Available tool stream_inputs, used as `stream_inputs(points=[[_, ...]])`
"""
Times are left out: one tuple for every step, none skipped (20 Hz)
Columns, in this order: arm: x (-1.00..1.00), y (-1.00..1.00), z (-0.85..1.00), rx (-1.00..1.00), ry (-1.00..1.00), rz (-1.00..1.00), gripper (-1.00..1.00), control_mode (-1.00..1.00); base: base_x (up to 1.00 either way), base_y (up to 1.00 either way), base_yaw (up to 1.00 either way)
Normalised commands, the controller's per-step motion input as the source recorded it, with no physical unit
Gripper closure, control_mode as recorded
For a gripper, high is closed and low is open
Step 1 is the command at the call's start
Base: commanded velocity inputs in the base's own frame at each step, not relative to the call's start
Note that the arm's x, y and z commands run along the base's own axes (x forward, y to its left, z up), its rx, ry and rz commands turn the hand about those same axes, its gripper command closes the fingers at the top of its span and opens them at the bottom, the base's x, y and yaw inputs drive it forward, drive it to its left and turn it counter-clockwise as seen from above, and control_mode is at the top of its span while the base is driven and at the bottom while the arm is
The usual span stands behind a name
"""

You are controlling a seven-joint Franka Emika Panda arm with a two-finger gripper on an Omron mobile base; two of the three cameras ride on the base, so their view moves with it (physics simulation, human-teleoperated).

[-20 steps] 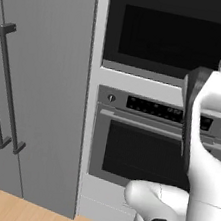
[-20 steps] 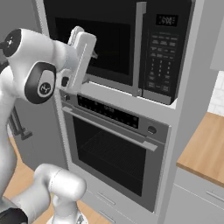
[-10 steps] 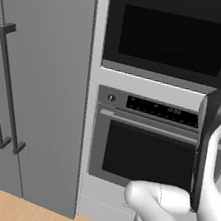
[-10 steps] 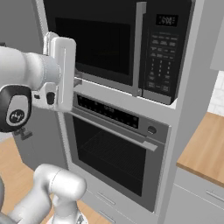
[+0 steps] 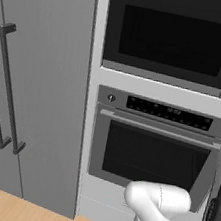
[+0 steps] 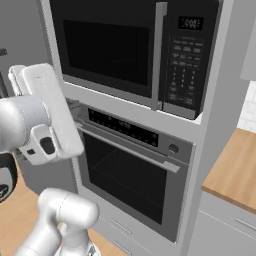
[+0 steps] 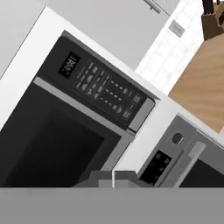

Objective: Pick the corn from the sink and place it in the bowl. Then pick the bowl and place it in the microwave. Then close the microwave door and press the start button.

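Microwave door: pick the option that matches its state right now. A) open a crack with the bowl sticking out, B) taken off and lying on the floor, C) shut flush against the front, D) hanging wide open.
C: in the right base view the microwave door lies flat in line with the button panel, its steel bar handle upright at the panel's edge, with no gap showing.

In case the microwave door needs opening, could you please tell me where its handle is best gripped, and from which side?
Grip the steel bar handle of the microwave door near its middle, coming straight from the front with the jaws spread sideways, one on each side. The bar stands upright along the door's right edge, beside the button panel, and seems to sit proud of the glass.
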Motion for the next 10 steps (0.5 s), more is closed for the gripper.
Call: stream_inputs(points=[[-0.64,-0.03,0.00,-0.38,0.00,0.13,1.00,-1.00,0.00,0.00,0.00],[-0.66,-0.08,0.00,-0.37,0.00,0.13,1.00,-1.00,0.00,0.00,0.00],[-0.60,-0.09,0.00,-0.37,0.00,0.13,1.00,-1.00,0.00,0.00,0.00],[-0.57,-0.09,0.00,-0.38,0.00,0.12,1.00,-1.00,0.00,0.00,0.00],[-0.44,-0.05,0.01,-0.37,0.00,0.10,1.00,-1.00,0.00,0.00,0.00],[-0.32,-0.03,0.00,-0.36,0.00,0.08,1.00,-1.00,0.00,0.00,0.00],[-0.24,0.00,0.00,-0.36,0.00,0.06,1.00,-1.00,0.00,0.00,0.00],[-0.04,0.00,0.00,-0.36,0.00,0.04,1.00,-1.00,0.00,0.00,0.00],[0.00,0.00,0.00,-0.35,0.00,0.03,1.00,-1.00,0.00,0.00,0.00],[0.00,0.00,0.00,-0.35,0.01,0.03,1.00,-1.00,0.00,0.00,0.00]])
